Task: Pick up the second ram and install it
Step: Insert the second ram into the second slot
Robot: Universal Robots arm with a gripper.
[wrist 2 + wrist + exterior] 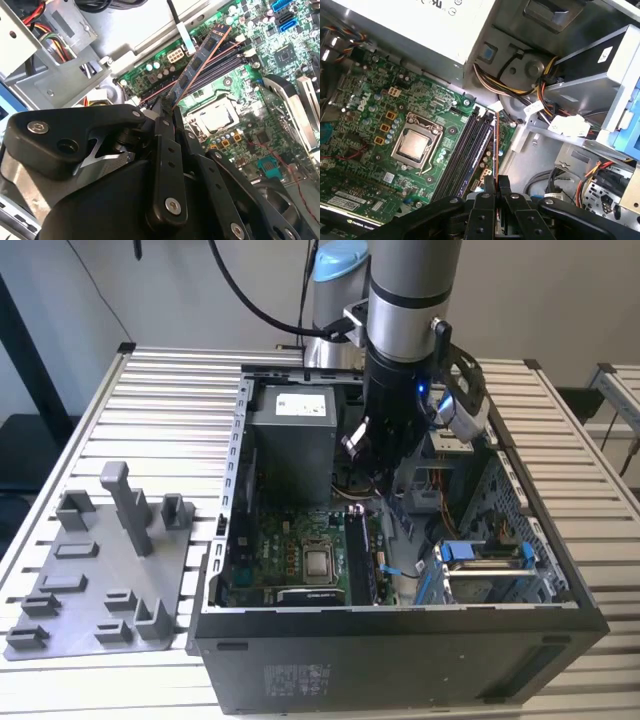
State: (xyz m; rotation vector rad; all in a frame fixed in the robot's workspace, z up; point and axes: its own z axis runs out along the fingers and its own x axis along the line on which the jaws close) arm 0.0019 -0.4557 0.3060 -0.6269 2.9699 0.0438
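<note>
Table (150,400): ribbed metal top carrying the open computer case and, on the exterior view's left, a grey plastic tray.
Computer case (400,650): dark, lying on its side with the panel off; the arm reaches down into it from above.
Arm (405,330): grey, upright column descending into the far middle of the case, over the board.
Grey tray (100,570): its blocks and posts stand with no memory stick visible among them, which suggests the pick-up step is done.
Power supply (290,435): grey box at the far end of the case, beside the arm.
Motherboard (380,120): green, with the filled processor socket (415,145) near the memory slots.
Memory slots (465,150): a bank of long dark slots just beside the socket; in the first wrist view one slot seems to already hold a stick, though I cannot be sure.
Gripper (172,117): fingers pressed together on the near end of the second ram, pinching it by its flat faces.
Second ram (197,62): thin dark board with an orange-looking edge, held out from the gripper and tilted over the slot bank in the second wrist view; in the first wrist view it runs edge-on alongside the slots.
Progress: stick picked up and carried above the slots; it looks not yet seated, so alignment and pressing in remain.
</note>
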